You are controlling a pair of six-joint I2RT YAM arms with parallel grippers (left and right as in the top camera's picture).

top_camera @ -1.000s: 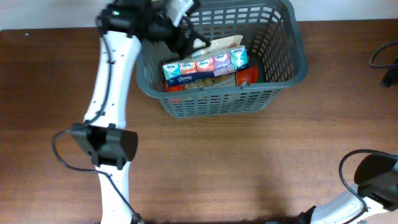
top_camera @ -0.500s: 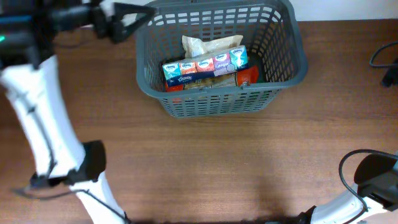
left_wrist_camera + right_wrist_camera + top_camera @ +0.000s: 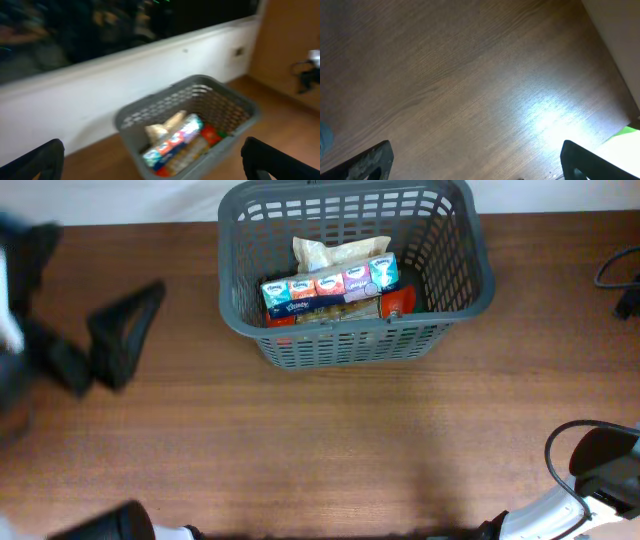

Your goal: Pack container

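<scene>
Ahead of your left gripper (image 3: 155,162), well apart, sits the container (image 3: 350,350), tissue packs (image 3: 330,285) inside. Its spread, empty fingers have just swung out of it. Right gripper (image 3: 477,162) is spread too, over the table (image 3: 470,75). Packing looks done.

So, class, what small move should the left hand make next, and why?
Probably settle to rest, jaws open: the left hand is empty, away from the dark grey slotted plastic basket, which already holds colourful tissue packets, and nothing else to pack is visible.
</scene>
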